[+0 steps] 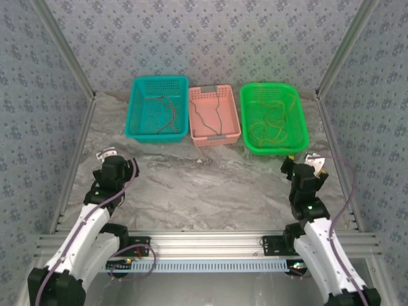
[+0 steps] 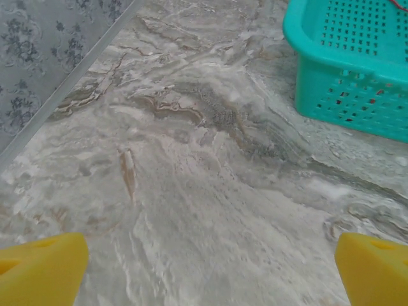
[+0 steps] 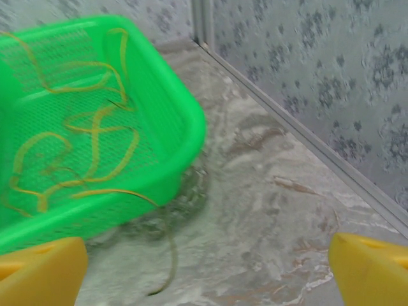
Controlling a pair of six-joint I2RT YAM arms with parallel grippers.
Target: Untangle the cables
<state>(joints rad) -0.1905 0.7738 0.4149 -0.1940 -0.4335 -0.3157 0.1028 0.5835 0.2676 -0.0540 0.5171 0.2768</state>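
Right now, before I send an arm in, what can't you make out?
- Top view: the dark cables in the pink basket are too thin to count or to trace their crossings.
- Left wrist view: the teal basket is cut off by the right edge; most of its inside is out of frame.
- Right wrist view: the green basket is cut off by the left edge, so the yellow cables run out of frame; the strand over its rim is blurred.

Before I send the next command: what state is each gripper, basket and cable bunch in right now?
Left gripper: open, empty, above the table.
Right gripper: open, empty.
Teal basket: upright, holding red cables, loosely looped.
Pink basket: upright, holding black cables.
Green basket: upright, holding yellow-orange cables, overlapping; one strand trails over its rim onto the table.
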